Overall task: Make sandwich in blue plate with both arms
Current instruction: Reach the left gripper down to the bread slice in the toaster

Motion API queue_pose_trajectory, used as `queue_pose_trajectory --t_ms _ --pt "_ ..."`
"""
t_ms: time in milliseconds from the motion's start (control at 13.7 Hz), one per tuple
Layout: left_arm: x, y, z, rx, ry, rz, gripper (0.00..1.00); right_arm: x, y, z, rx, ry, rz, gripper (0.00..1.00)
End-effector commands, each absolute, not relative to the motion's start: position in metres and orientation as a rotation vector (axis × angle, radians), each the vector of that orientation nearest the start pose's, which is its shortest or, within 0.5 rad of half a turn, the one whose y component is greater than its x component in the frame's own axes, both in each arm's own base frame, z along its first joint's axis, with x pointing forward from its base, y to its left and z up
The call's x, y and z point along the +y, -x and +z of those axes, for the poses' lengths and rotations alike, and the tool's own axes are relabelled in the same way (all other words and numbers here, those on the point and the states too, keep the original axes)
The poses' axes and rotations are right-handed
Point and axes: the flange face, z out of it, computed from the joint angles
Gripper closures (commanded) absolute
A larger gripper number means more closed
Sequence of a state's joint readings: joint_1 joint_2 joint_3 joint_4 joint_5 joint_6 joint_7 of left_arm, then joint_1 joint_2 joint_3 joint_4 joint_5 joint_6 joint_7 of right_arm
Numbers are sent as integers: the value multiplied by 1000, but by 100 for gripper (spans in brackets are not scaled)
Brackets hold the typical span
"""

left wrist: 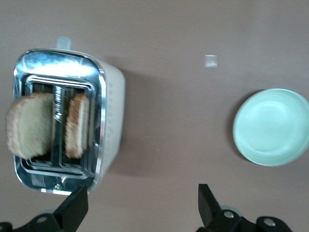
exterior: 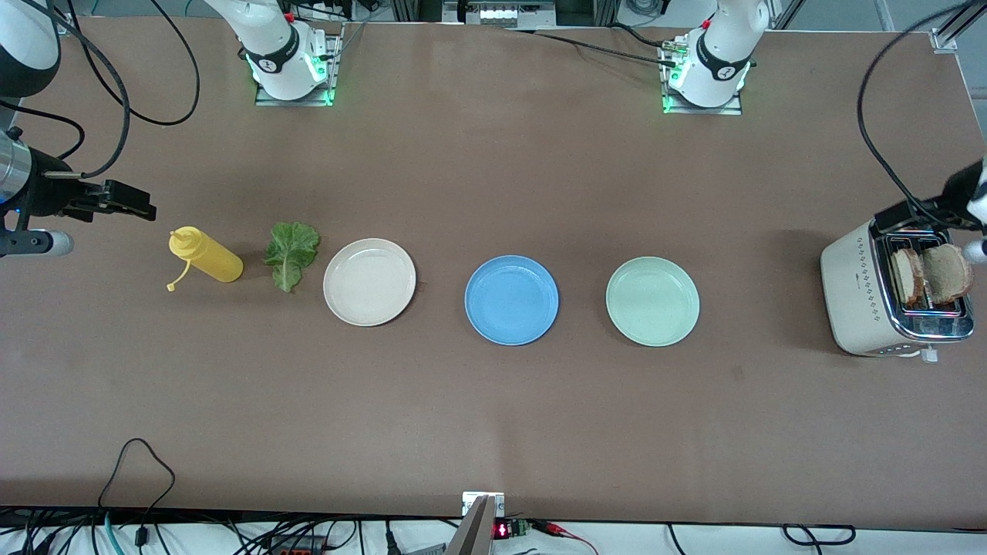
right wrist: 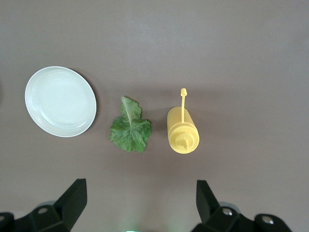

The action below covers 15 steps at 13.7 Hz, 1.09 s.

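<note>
Opening step: we see blue plate (exterior: 511, 300) bare at frame center. Left tool (left wrist: 140, 205), fingers spread, hovers over table beside toaster (exterior: 887, 297) and bread slices (exterior: 929, 275), far right. Right tool (right wrist: 140, 203), spread, above lettuce (exterior: 291, 254), left. Next, we judge: pinch slice.

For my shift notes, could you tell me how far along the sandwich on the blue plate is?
Nothing is assembled yet: the blue plate is bare. Both bread slices stand in the toaster, and the lettuce lies on the table beside the mustard bottle. The left gripper hangs open over the table beside the toaster; the right gripper hangs open near the lettuce, holding nothing. Every placement remains.
</note>
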<state>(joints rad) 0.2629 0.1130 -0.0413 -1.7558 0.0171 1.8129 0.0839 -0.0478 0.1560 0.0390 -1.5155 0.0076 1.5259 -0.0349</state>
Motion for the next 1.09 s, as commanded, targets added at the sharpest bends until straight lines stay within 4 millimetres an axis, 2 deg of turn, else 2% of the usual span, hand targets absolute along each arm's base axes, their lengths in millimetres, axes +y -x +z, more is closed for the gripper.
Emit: queue_pose_trajectory --t_ms 0,292,510,802,948,1021 --pt "164 -588 457 -200 3143 95 0 -4 -575 558 -12 3108 176 0" --pt "210 -593 413 -73 3129 95 0 -5 -568 556 -6 3112 143 0" --pt "221 -592 389 -54 3136 142 0 -6 -567 557 -7 3116 145 0" --pt "232 -589 370 -80 3147 197 18 -10 -568 557 3 3116 145 0" --pt "232 -587 366 -82 3150 215 34 -10 -568 557 3 3116 145 0" --pt "232 -587 365 -82 3150 218 46 -10 -568 557 3 3116 145 0"
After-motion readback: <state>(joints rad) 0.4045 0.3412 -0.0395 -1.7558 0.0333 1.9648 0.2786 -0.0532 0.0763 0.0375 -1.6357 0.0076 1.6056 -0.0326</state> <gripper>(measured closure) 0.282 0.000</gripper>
